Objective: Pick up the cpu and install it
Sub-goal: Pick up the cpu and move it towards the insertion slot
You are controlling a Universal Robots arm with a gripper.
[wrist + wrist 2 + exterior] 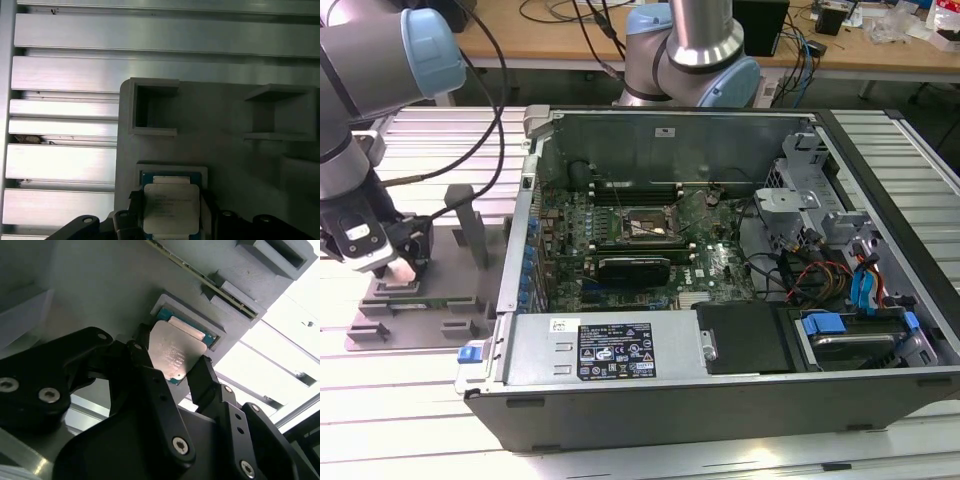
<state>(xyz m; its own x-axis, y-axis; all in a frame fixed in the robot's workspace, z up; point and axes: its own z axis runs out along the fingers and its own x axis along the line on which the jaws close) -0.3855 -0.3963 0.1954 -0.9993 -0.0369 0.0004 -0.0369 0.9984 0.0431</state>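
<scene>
The cpu point(169, 351) point(171, 207) is a small square chip with a shiny silver top. It lies in a square recess of the grey plastic tray point(432, 300) point(225, 135). In both wrist views my gripper point(172, 366) point(171, 202) has its black fingers point(145, 365) pressed against two opposite edges of the chip. In the exterior view the gripper point(400, 268) is low over the tray, at the exterior view's left, beside the open computer case. The black motherboard socket point(640, 228) with its metal frame lies inside the case.
The open computer case point(720, 350) holds the motherboard, cables and drive bays at the exterior view's right. Upright grey posts point(470, 225) stand on the tray near the gripper. The ribbed aluminium table point(410, 420) lies underneath. A second robot base point(695, 50) stands behind the case.
</scene>
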